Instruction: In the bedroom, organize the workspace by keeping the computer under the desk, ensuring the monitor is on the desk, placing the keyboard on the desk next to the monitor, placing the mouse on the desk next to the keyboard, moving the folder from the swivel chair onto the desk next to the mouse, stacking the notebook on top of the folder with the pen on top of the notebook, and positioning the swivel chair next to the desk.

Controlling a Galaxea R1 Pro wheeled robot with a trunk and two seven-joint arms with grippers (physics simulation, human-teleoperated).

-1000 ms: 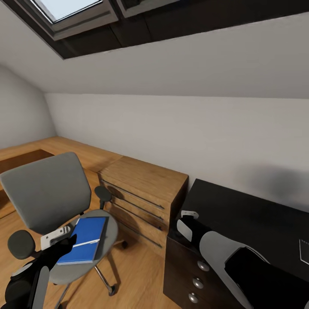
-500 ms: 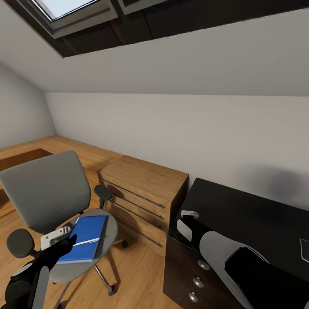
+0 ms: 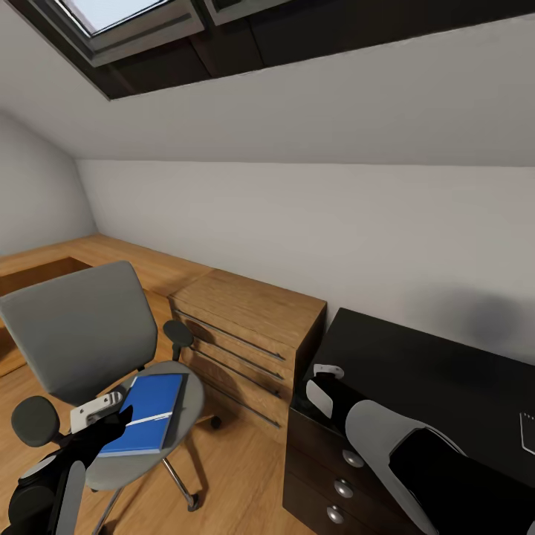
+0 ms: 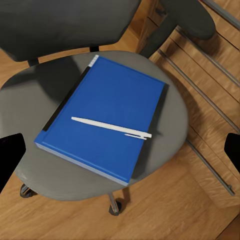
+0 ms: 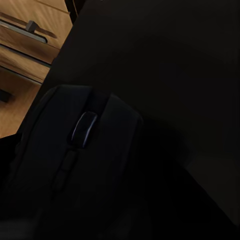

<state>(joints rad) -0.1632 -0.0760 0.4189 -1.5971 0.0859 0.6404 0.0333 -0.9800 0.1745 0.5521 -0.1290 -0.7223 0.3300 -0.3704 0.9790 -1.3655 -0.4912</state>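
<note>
The swivel chair (image 3: 74,327) stands at the left, its grey seat (image 4: 165,145) bearing a blue folder (image 4: 115,100) with the pale pen (image 4: 110,128) lying across it. My left gripper (image 4: 121,151) hangs open just above the folder, a dark fingertip at each side of the seat; in the head view the left gripper (image 3: 108,423) is over the folder's (image 3: 152,409) near edge. The black desk (image 3: 416,371) is at the right. My right gripper (image 3: 325,380) is low over the desk's left corner, right at the dark mouse (image 5: 85,165); its fingers cannot be made out. A dark notebook (image 3: 527,435) lies on the desk at the head view's right edge.
A light wooden dresser (image 3: 253,312) with bar handles stands between the chair and the desk, against the white sloped wall. The desk's drawers (image 3: 343,487) with round knobs face the wooden floor (image 3: 238,483). A wooden ledge (image 3: 96,256) runs along the left wall.
The whole head view shifted very slightly a second ago. Both arms, the chair and the folder with the pen stay as they were.
</note>
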